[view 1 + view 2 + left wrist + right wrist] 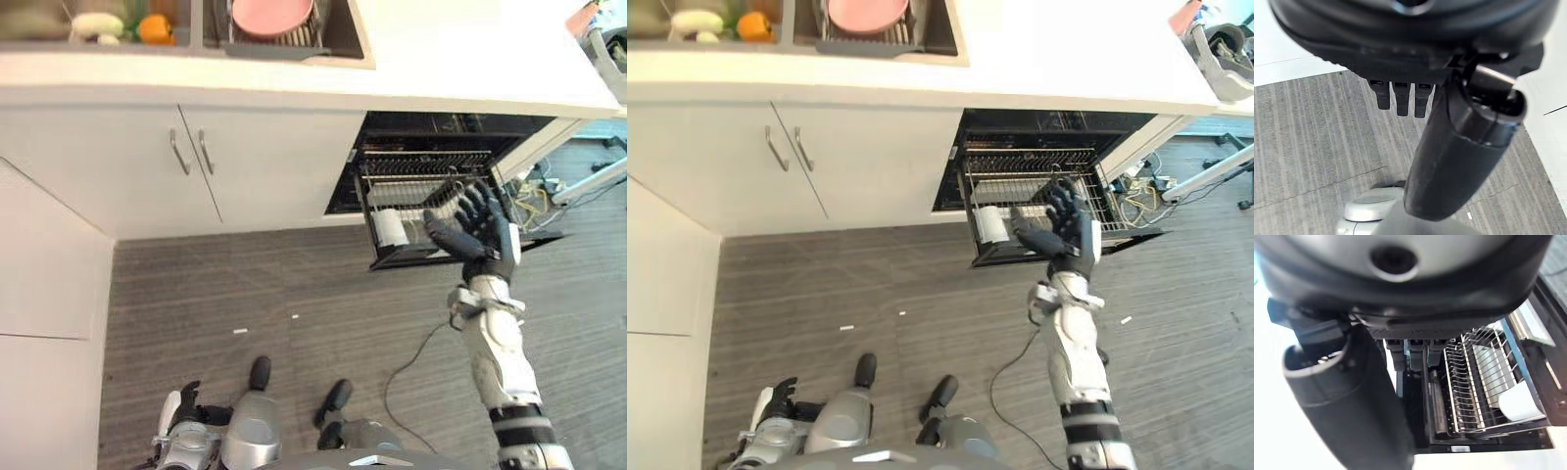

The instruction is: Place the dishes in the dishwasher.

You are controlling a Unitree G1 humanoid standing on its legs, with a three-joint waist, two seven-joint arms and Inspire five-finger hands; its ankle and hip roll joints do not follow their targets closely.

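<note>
The robot's left hand hangs low over the grey striped floor, near the bottom edge of the head views, its fingers straight and relaxed, holding nothing. The right hand is raised over the pulled-out wire rack of the open black dishwasher, fingers spread and released, empty. In the rack, a white cylindrical cup lies on its side at the rack's near left corner. Left of the dishwasher stand white cabinet doors with two metal handles. Farther back, on the white counter, a sink holds a round pink plate lying flat on a grey drying rack, and the neighbouring basin holds pale and orange vegetables.
</note>
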